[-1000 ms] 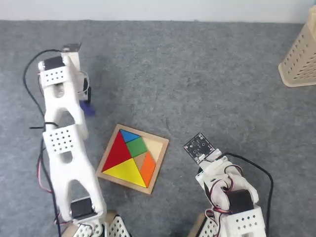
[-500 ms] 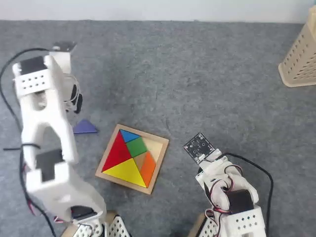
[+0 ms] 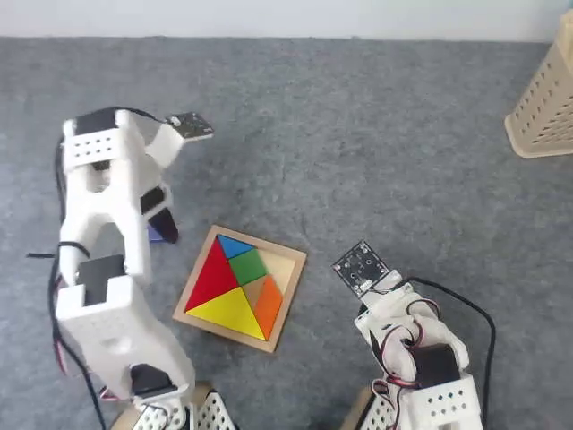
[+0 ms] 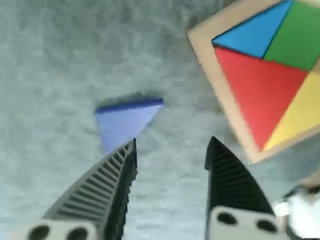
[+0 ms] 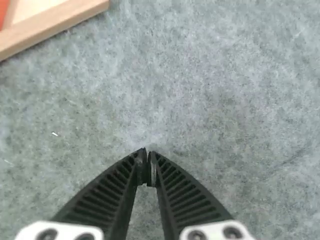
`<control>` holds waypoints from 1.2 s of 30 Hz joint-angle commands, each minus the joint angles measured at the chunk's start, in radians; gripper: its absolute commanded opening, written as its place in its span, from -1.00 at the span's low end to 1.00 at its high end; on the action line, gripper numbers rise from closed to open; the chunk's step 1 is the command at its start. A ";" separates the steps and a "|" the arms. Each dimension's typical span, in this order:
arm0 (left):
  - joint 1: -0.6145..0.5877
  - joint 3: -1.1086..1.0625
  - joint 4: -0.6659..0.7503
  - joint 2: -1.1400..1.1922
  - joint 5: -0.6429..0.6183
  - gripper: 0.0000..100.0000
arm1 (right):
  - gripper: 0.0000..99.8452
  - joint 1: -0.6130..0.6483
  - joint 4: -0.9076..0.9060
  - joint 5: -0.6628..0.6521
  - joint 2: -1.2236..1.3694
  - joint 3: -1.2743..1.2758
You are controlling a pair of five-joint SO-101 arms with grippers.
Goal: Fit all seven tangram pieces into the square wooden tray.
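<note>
While the left gripper [image 4: 171, 145] hangs over the grey mat [image 3: 358, 134] with its two fingers spread wide and nothing between them, the purple triangle [image 4: 125, 119] lies flat on the mat just in front of it. One fingertip stands over the triangle's near edge; whether it touches, I cannot tell.

From above, the triangle [image 3: 156, 233] is half hidden beside the left arm [image 3: 103, 233]. It sits near the tray [image 3: 222, 332], off the tray's left side and apart from it.

The tray lies turned like a diamond in the middle of the mat. It holds a red piece [image 3: 213, 273], a yellow piece [image 3: 231, 311], a blue piece [image 3: 235, 246], a green piece [image 3: 249, 266], an orange piece [image 3: 269, 305] and a small brownish piece [image 3: 255, 289] in the middle. They all lie flat and edge to edge. The tray's right corner shows bare pale wood, a three-sided gap beside the green and orange pieces.

In the left wrist view the tray's corner [image 4: 220, 85] comes in close to the other fingertip, with the blue, green, red and yellow pieces showing.

The right gripper [image 5: 147, 156] is low over bare mat with its fingers pressed together, tips meeting, gripping nothing. A corner of the tray [image 5: 45, 22] lies well ahead of it. The right arm [image 3: 416, 349] sits folded to the tray's right.

A pale perforated bin [image 3: 546, 98] stands at the mat's far right edge.
</note>
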State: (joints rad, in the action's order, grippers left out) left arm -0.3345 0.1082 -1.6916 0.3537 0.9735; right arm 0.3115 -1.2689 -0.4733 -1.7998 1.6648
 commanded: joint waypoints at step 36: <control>-0.101 0.068 0.187 0.229 0.169 -0.69 | -0.98 -0.001 -0.005 0.006 -0.015 0.018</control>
State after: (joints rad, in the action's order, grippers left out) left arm -0.4603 0.1450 -1.4891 0.5992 1.1807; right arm 0.3115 -1.2689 -0.4733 -1.7998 1.6648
